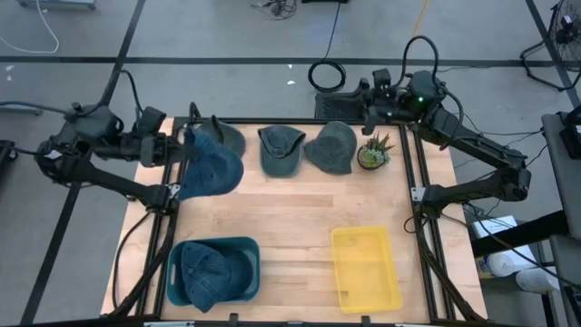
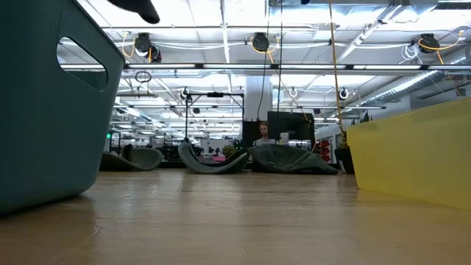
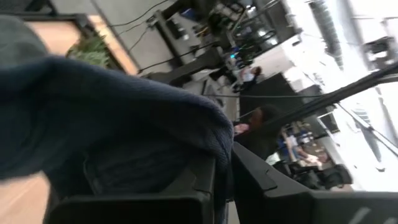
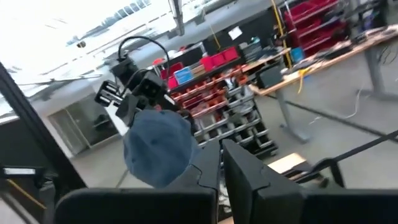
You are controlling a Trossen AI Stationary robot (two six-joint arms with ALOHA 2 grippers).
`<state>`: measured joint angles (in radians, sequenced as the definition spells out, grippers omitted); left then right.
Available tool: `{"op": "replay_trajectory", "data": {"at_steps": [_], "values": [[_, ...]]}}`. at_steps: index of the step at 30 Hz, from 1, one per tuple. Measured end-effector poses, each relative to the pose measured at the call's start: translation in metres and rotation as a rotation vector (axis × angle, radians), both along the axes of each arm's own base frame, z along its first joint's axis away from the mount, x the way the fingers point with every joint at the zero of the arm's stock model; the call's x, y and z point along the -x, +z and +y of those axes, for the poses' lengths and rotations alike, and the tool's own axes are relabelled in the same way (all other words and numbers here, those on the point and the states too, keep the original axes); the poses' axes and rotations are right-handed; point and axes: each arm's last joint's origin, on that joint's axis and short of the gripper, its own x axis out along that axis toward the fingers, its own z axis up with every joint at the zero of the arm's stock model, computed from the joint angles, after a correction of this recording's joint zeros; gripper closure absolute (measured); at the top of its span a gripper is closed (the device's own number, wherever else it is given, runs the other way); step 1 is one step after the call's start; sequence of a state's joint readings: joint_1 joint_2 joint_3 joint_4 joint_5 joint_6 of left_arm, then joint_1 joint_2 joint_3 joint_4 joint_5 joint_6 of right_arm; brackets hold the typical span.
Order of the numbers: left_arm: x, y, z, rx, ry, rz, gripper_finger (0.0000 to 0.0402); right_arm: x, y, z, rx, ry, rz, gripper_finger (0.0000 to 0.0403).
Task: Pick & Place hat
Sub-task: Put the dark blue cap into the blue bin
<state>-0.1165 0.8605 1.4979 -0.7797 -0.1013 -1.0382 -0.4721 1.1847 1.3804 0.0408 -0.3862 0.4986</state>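
Observation:
My left gripper (image 1: 179, 151) is shut on a blue denim hat (image 1: 211, 168), which it holds up over the table's far left corner. The right wrist view shows this hat (image 4: 158, 149) too, from afar. Three grey-green hats (image 1: 230, 136), (image 1: 280, 150), (image 1: 331, 145) lie in a row along the far edge. Another blue hat (image 1: 207, 272) lies in the teal bin (image 1: 247, 247) at the near left. My right gripper (image 4: 221, 165) is shut on nothing, raised beyond the far right corner (image 1: 370, 98). My left gripper pinches a rolled edge of the blue hat's cloth (image 3: 214, 134) between its two fingers. Which part of the hat that edge is, I cannot tell. The fingers come about level from the table's left side. The hat hangs beside and below them, clear of the table.
A yellow bin (image 1: 365, 268) stands at the near right. A small potted plant (image 1: 373, 153) sits at the far right, beside the hats. Bare wood lies across the table's middle (image 1: 300, 204). A black frame (image 1: 418, 191) edges the table.

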Motion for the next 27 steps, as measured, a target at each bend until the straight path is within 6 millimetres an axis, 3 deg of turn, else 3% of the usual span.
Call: {"op": "replay_trajectory", "data": {"at_steps": [17, 27], "values": [[0.001, -0.015, -0.009, 0.142, 0.078, 0.151, 0.0373, 0.0, -0.001, -0.001, 0.305, -0.068, 0.035, 0.0397], [-0.024, -0.023, -0.033, 0.209, 0.054, 0.229, 0.0373, 0.0, -0.001, -0.001, 0.421, -0.087, 0.046, 0.0397]]}}
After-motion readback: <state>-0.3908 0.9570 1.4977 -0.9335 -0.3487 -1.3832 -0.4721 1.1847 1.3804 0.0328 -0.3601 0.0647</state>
